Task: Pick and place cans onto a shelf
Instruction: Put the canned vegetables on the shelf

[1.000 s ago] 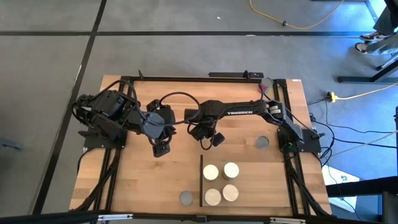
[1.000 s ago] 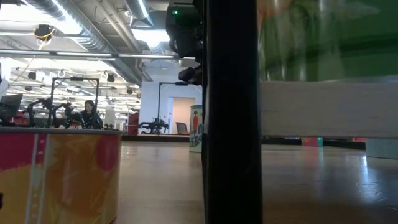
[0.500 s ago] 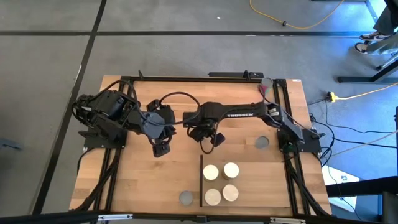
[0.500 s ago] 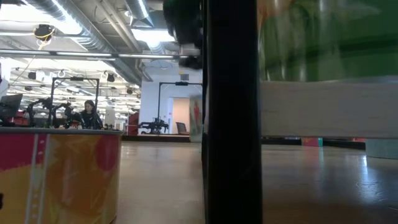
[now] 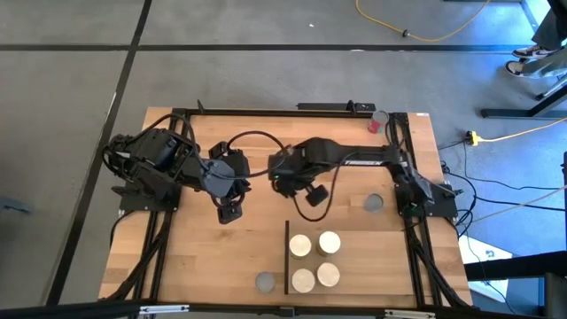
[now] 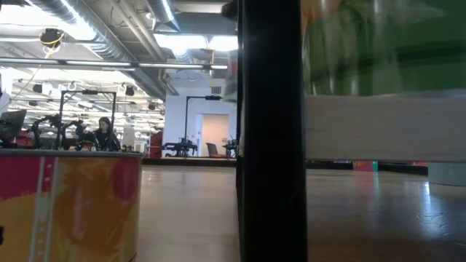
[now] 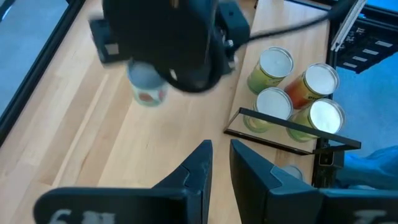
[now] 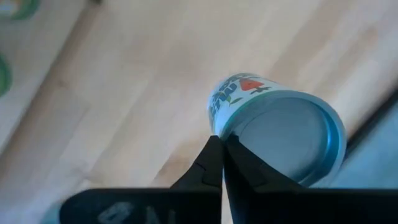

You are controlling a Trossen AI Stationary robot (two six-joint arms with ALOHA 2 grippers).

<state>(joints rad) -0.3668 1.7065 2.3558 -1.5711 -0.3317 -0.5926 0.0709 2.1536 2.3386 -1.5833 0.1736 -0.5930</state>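
Note:
My right gripper point(image 5: 308, 188) hangs over the table's middle, shut on a small can with a silvery top point(image 8: 280, 134) and a blue-and-red label. The left wrist view shows this can point(image 7: 147, 87) under the dark, blurred gripper. Several cream-topped cans point(image 5: 300, 245) stand on their bases on the light-wood shelf point(image 5: 354, 261), right of its black strip point(image 5: 287, 257). My left gripper point(image 5: 229, 211) waits at centre left, its fingers point(image 7: 200, 163) a narrow gap apart with nothing between them. My right gripper pinches the can's top rim point(image 8: 217, 132) between its two fingertips, on the side that bears the label. The fingers come from above, pointing steeply down. The can hangs below them, tilted, clear of the table.
A grey-topped can point(image 5: 265, 282) stands left of the strip near the front edge. Another point(image 5: 373, 203) stands by the right arm's base, and a red one point(image 5: 378, 120) at the far edge. Black frame rails point(image 5: 403, 159) run along the table's sides. Bare wood point(image 5: 204, 257) lies at front left.
My right gripper has risen and tipped more steeply downward. The can has come up with it: it stood on the wood a second ago and now hangs clear.

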